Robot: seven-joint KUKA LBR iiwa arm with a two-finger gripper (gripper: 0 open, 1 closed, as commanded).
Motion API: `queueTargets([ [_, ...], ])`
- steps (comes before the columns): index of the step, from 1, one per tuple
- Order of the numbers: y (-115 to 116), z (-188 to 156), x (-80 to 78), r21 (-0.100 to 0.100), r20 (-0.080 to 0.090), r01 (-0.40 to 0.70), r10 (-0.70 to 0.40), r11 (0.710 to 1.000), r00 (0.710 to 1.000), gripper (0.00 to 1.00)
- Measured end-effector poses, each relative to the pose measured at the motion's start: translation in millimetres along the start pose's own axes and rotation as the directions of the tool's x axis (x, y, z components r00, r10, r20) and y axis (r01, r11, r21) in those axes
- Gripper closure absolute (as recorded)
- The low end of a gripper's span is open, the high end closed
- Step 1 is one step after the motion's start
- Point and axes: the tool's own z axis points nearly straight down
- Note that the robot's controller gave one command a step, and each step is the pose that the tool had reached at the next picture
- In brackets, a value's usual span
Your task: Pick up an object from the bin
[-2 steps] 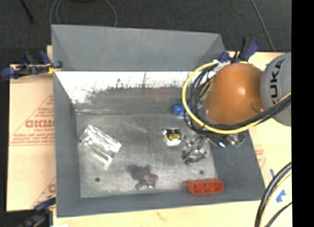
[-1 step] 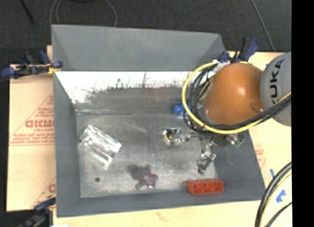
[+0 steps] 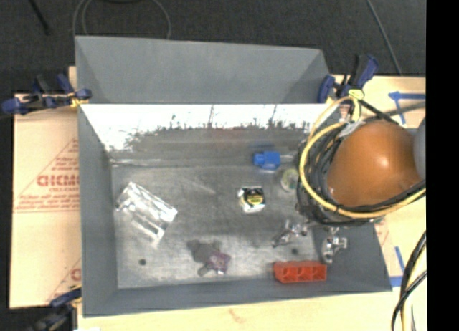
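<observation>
Grey metal bin, seen from above. Arm comes in from the right; rounded orange cover on the wrist, w/ yellow and black cables looped round it.

Gripper is low in the near-right part of the bin. The two metal fingers stand apart, bare bin floor showing btwn them, nothing held.

Nearest thing: flat red plastic brick, oblong, w/ what looks like a row of studs on top. It lies flat on the floor at the near-right corner, long side running left-right, close to the near wall. It sits just on the near side of the fingers, not btwn them. Can't tell whether a fingertip touches it.

Other contents, all loose and well spread:
- small blue plastic piece, far side, right of centre, close to the far wall.
- pale greenish round item, just right of the blue piece, next to the cables; too small to say what it is.
- small yellow, black and white object, approx. mid-bin, left of the gripper.
- clear plastic package, crinkled, lying at a slant in the left part.
- small purple and grey object, near side, left of the red brick and well apart from it.
</observation>
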Motion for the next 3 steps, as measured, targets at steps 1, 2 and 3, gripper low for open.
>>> queueTargets([
  [1, 23, 18, -56.6, 0.032, 0.014, 0.03, -0.03, 0.999, 0.999, 0.0],
  [2, 32, 26, -114.2, 0.024, 0.018, -0.084, 0.084, 0.996, 0.996, 0.0],
  [3, 60, 42, -177.5, 0.026, 0.012, 0.165, -0.165, 0.986, 0.986, 0.0],
])
